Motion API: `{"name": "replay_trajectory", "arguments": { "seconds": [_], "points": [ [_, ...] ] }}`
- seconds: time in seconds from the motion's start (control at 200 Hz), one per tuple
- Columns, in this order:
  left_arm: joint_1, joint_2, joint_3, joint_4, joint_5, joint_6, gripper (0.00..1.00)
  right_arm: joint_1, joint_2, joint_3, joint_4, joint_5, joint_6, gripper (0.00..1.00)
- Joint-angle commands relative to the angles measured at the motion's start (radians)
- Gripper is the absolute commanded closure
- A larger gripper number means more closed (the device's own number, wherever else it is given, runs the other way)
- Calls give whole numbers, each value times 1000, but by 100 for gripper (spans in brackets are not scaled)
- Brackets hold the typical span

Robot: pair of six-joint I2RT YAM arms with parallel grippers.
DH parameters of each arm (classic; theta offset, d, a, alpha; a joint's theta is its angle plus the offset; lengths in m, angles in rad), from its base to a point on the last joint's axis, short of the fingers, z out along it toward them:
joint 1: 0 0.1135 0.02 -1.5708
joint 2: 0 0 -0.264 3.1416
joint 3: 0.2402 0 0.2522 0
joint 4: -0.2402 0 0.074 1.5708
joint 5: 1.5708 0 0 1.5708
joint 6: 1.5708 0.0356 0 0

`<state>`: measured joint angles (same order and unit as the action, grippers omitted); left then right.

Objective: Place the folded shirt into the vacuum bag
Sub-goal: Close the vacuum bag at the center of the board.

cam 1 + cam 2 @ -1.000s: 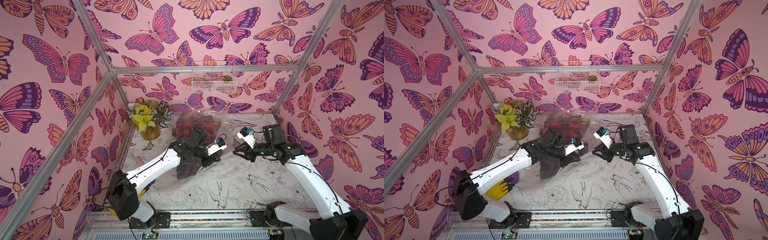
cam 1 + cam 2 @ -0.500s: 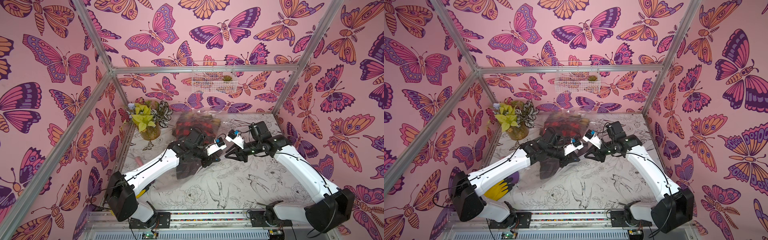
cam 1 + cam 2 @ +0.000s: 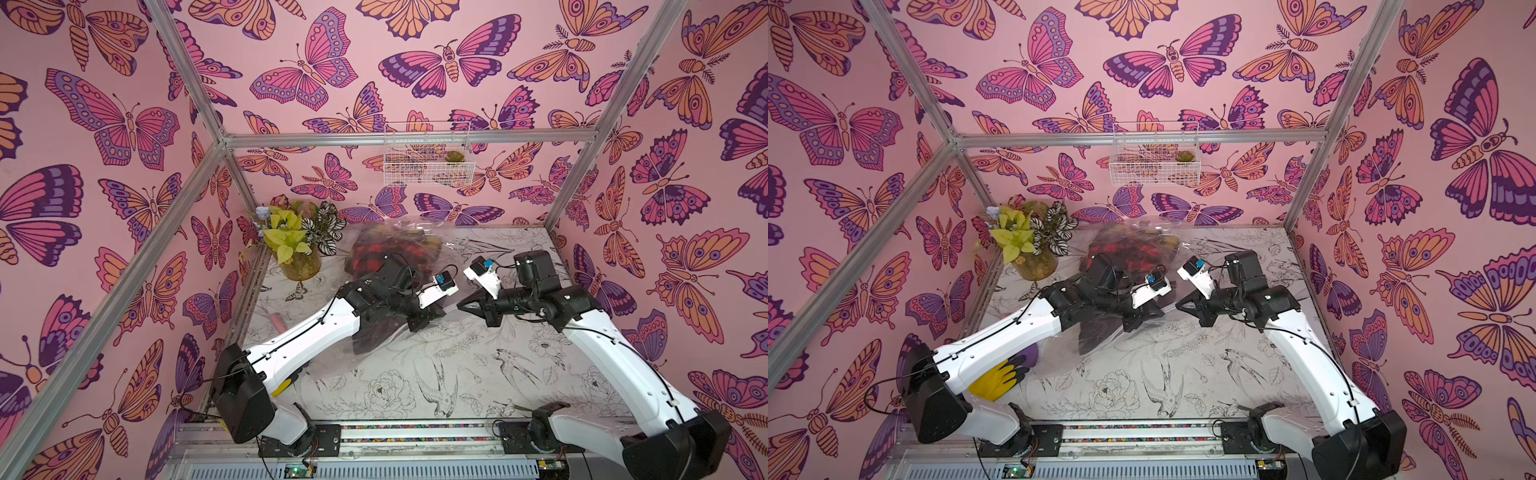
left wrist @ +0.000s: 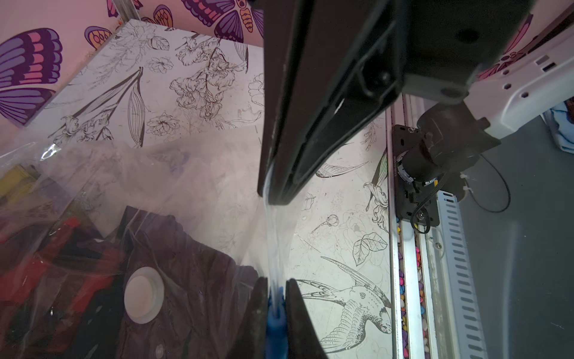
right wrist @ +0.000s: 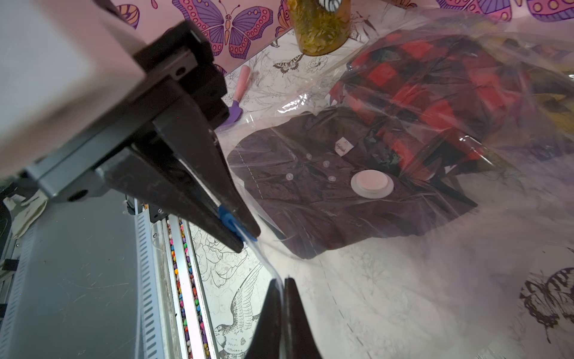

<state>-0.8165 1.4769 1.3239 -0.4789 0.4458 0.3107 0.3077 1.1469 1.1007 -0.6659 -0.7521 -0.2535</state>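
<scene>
The clear vacuum bag point(image 3: 399, 235) point(image 5: 403, 264) lies crumpled over the table's middle and back. Inside it lies the folded shirt point(image 5: 310, 192) point(image 3: 370, 336), dark purple with white buttons, under the round white valve point(image 5: 371, 183) point(image 4: 143, 295). A red-and-black plaid garment point(image 5: 435, 87) sits behind it, also under the plastic. My left gripper point(image 4: 276, 298) point(image 3: 426, 318) is shut on the bag's edge at the blue slider clip point(image 4: 275, 317) point(image 5: 228, 221). My right gripper point(image 5: 283, 286) point(image 3: 463, 305) is shut on the same edge a short way along, its tip close to the left one.
A potted plant in a yellow jar point(image 3: 297, 249) stands at the back left. A pink-handled purple spatula point(image 5: 239, 96) lies by the left wall. A yellow glove point(image 3: 998, 380) lies under my left arm. A wire basket point(image 3: 426, 160) hangs on the back wall.
My right gripper has moved left toward the left gripper and shut on the bag's edge. The left arm has stayed where it was, still gripping.
</scene>
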Motion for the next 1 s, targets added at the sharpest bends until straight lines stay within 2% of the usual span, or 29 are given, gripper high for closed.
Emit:
{"name": "replay_trajectory", "arguments": {
  "seconds": [0.0, 0.33, 0.611, 0.821, 0.996],
  "points": [
    [11, -7, -11, -396, -76, 20, 100, -102, -23, 33, 126, 271, 98, 100],
    [8, 2, 16, -498, -97, 21, 100, -208, -2, 99, 186, 413, 186, 100],
    [8, 10, -8, -536, -119, 0, 100, -250, 31, 98, 245, 521, 241, 100],
    [8, 9, -27, -551, -140, -18, 100, -284, 55, 103, 272, 552, 263, 100],
    [8, 0, -33, -555, -142, -22, 100, -297, 70, 102, 294, 531, 283, 100]
  ]
}}
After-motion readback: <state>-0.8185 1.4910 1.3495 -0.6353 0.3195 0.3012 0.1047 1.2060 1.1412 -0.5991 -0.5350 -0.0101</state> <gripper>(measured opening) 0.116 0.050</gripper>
